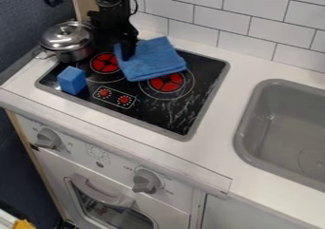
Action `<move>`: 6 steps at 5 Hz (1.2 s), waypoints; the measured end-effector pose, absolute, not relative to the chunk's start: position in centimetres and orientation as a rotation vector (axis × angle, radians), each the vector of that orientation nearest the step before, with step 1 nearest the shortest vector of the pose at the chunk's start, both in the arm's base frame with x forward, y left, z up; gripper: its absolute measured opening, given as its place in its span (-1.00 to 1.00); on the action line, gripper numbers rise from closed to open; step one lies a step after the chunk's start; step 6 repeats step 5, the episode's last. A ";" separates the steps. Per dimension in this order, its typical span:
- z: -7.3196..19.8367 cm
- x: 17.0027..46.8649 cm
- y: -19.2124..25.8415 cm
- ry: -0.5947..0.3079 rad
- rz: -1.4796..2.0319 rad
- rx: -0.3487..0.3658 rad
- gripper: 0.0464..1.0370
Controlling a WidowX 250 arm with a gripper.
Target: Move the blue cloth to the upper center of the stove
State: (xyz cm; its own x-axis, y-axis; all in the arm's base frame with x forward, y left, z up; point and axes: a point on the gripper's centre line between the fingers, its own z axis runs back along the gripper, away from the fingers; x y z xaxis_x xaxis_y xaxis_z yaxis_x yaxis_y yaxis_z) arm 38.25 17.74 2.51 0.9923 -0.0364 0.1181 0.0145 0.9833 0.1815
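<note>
Steel pot (66, 42), lidded, contents hidden, sits at the stove's (175, 113) back left; block (71, 80) in front. End effector (128, 56), grip impossible to tell, is at the cloth (152, 62) over the back middle. Rightmost, sink (289, 121).

Soft, fairly even light brightens the white counter (219, 147), and small glints catch the metal pot lid (65, 36) toward ten o'clock. The sink (289, 123) at three to four o'clock holds gentle shading; seven o'clock is dim.

A silver pot (66, 38) sits behind the blue block (71, 80), far from the sink (279, 123).A lidded pot (66, 38) stands near a blue block (71, 80), a grey sink (279, 123) well apart.
</note>
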 end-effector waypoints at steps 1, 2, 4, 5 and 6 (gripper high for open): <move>2.8 37.2 17.4 -0.119 -0.045 0.192 0.93; 3.7 36.8 17.0 -0.120 -0.072 0.177 0.92; 7.9 37.6 16.2 -0.196 -0.065 0.096 0.92; 10.6 37.5 16.6 -0.238 -0.058 0.093 0.92; 10.6 37.5 16.6 -0.238 -0.058 0.093 0.92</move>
